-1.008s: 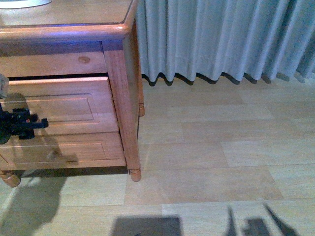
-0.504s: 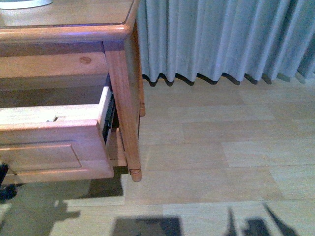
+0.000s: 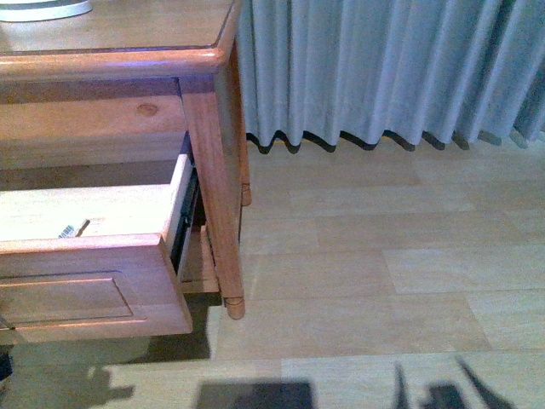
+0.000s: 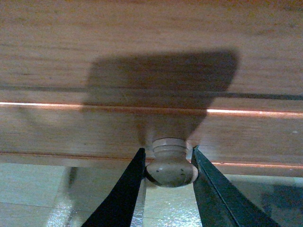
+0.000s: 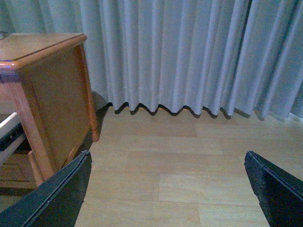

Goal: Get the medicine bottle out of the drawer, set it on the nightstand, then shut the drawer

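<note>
The nightstand point(image 3: 209, 136) stands at the left of the front view. Its upper drawer point(image 3: 85, 294) is pulled well out, so the pale interior point(image 3: 102, 213) shows. A small item with a barcode-like label point(image 3: 72, 228) lies inside near the front wall; I cannot tell what it is. No white medicine bottle shows. In the left wrist view my left gripper point(image 4: 168, 152) is shut on the drawer's round wooden knob point(image 4: 171, 166), one finger on each side. My right gripper point(image 5: 167, 153) is open and empty above the floor, right of the nightstand point(image 5: 52, 99).
The base of a white object point(image 3: 43, 8) sits on the nightstand top at the far left. A pale curtain point(image 3: 383, 68) hangs behind down to the wood-look floor point(image 3: 366, 273). The drawer's dark slide rail point(image 3: 183, 230) shows on its right side.
The drawer has slid out toward me, from well open a second ago to a little further out. My left gripper, seen on its front then, has left the front view.
</note>
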Controlling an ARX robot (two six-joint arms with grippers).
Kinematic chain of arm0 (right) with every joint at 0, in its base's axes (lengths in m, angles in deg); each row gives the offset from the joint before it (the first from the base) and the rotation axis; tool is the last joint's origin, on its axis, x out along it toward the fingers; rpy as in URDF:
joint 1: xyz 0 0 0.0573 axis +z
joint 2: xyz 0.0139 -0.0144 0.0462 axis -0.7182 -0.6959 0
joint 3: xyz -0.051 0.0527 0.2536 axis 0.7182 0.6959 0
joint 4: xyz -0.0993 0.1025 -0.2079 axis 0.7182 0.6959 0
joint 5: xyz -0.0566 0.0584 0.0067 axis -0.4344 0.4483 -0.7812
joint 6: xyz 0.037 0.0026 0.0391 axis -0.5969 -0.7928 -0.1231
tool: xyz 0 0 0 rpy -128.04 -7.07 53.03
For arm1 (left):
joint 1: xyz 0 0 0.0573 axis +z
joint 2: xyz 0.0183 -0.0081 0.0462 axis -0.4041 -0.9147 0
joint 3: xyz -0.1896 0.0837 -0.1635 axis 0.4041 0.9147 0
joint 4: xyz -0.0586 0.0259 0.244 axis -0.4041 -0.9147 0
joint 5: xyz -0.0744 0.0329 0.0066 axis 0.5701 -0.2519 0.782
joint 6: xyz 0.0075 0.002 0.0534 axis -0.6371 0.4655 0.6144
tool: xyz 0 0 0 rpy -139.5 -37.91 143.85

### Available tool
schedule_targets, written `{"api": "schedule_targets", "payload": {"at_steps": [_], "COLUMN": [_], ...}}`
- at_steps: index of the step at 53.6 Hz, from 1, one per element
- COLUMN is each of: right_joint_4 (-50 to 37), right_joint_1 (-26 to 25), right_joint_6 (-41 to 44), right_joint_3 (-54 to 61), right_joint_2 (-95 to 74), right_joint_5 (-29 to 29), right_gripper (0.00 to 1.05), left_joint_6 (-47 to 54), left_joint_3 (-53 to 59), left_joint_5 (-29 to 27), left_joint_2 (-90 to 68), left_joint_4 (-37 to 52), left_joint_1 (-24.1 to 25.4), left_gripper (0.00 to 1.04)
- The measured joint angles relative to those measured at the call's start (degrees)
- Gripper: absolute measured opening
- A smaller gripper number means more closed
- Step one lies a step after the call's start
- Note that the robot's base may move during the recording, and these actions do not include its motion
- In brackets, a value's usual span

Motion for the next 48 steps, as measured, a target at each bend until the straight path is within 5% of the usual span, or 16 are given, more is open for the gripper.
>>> {"api": "schedule_targets", "payload": {"at_steps": [17,28,35,43,48], "right_joint_4": [0.0,0.0,0.0,0.0,0.0], "right_joint_1": [0.0,0.0,0.0,0.0,0.0], "right_joint_6": [0.0,0.0,0.0,0.0,0.0], "right_joint_3": [0.0,0.0,0.0,0.0,0.0], "right_joint_2": [0.0,0.0,0.0,0.0,0.0], "right_joint_5": [0.0,0.0,-0.2,0.1,0.0], "right_gripper": [0.98,0.98,0.98,0.98,0.98], "left_joint_6": [0.0,-0.2,2.4,4.0,4.6], "left_joint_3": [0.0,0.1,4.6,6.4,6.1], "left_joint_5": [0.1,1.2,13.3,11.9,10.8], "left_joint_2": [0.0,0.0,3.7,16.6,25.1], "left_joint_4": [0.0,0.0,-3.8,-16.3,-24.1], "left_joint_1": [0.2,0.7,8.1,10.0,9.9], "left_gripper": [0.25,0.55,0.76,0.99,0.97]}}
